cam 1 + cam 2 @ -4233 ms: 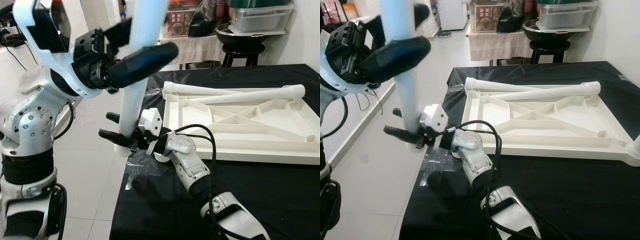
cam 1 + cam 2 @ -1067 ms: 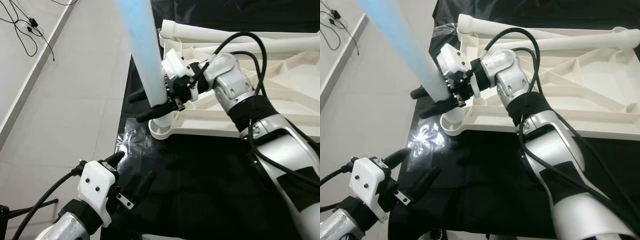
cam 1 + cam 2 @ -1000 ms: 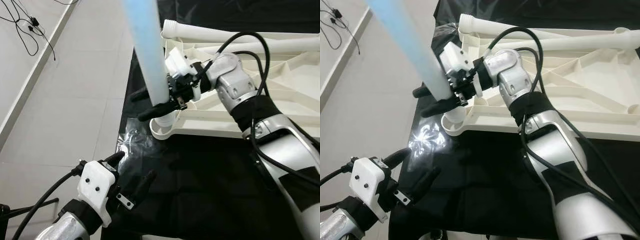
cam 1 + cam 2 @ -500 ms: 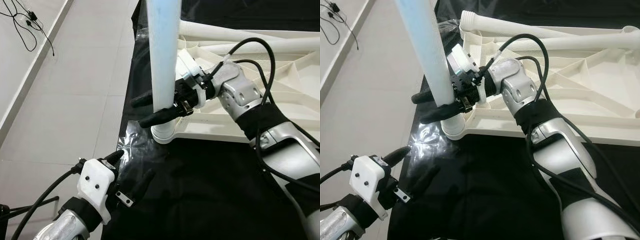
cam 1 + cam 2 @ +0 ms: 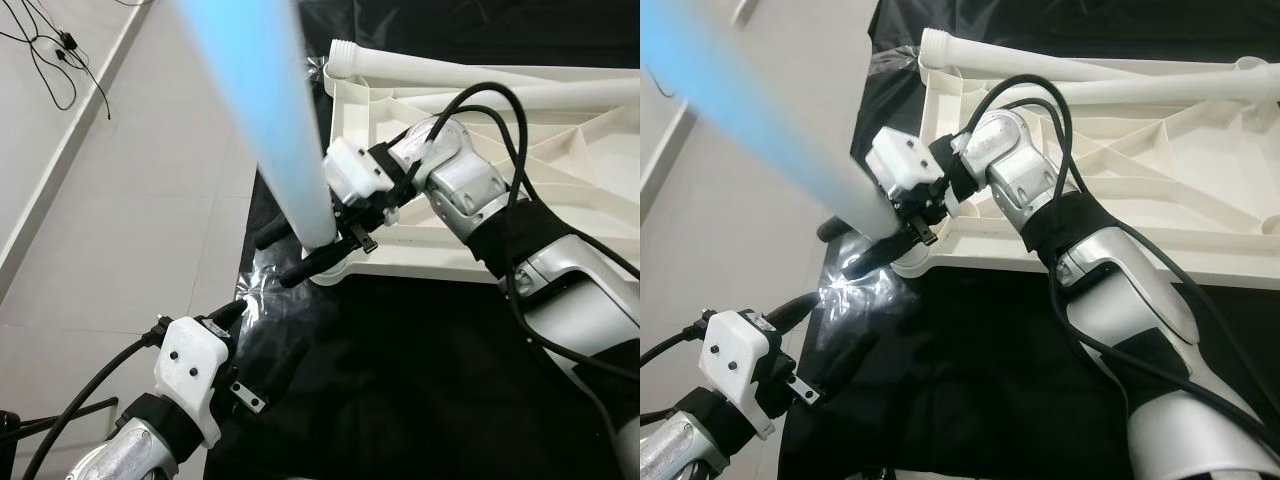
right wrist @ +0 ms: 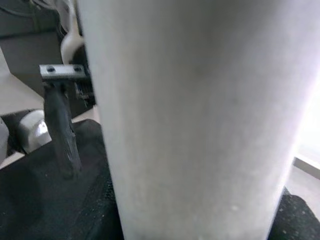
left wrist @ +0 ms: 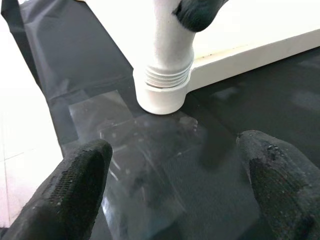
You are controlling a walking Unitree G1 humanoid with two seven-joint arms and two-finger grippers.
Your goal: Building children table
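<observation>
A white table top (image 5: 430,262) lies upside down on the black cloth. A long white table leg (image 5: 290,150) leans toward me and to the left. Its threaded end (image 7: 165,75) sits at the top's near-left corner socket (image 7: 162,97). My right gripper (image 5: 295,253) is shut on the leg just above that end, and the leg (image 6: 200,120) shows close up in the right wrist view. My left gripper (image 5: 265,340) hovers low over the cloth in front of the socket, open and holding nothing, with its fingers (image 7: 80,185) spread wide.
Two more white legs (image 5: 450,72) lie across the far side of the table top. The black-covered table (image 5: 420,400) ends at its left edge above a tiled floor (image 5: 120,200) with cables (image 5: 50,60). A shiny taped patch (image 5: 262,285) lies beside the socket.
The leg has tipped from nearly upright to leaning left and toward me. My right gripper turned with it. Earlier still, my left gripper held the leg high; it now hangs low and open.
</observation>
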